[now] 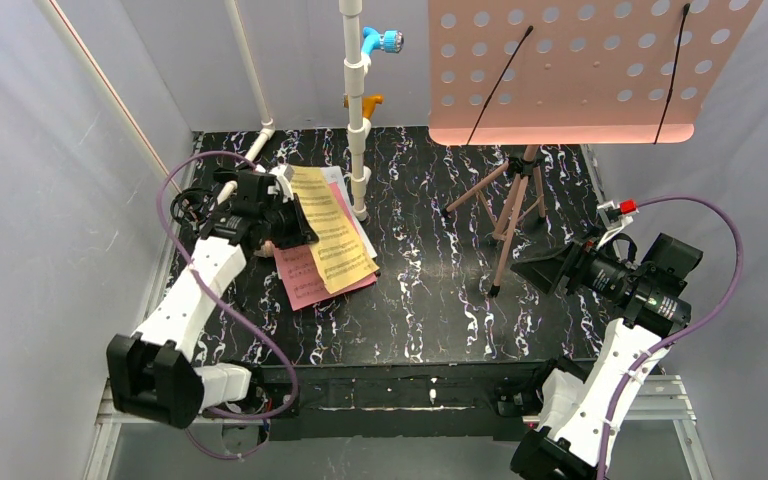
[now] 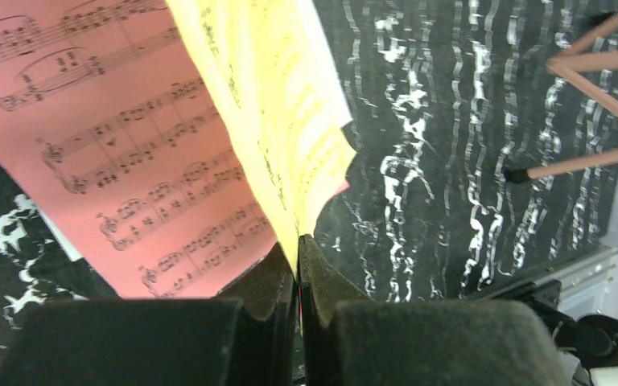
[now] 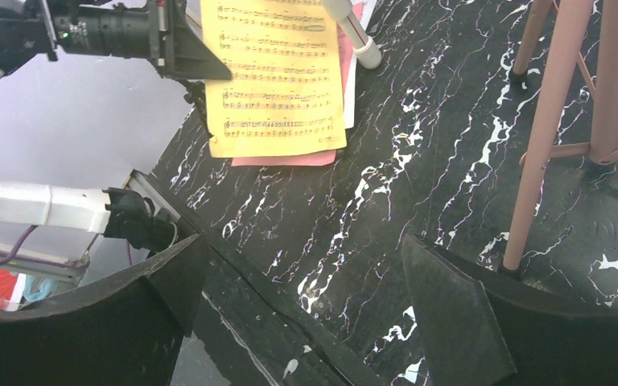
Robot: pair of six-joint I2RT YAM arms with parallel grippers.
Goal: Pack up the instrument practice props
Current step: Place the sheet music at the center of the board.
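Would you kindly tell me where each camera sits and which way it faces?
Top external: above and behind the robot, looking down on the table; both arms show.
Left wrist: on the left arm, looking along the shut left gripper pinching the yellow page.
Right wrist: on the right arm, looking across the table through the open right gripper; left arm visible.
Shared: all three show the yellow page and music stand.

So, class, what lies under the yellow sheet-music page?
Beneath the yellow page, a pink page shows, and a white page peeks out at its edge. Their middles, and anything else below, are covered.
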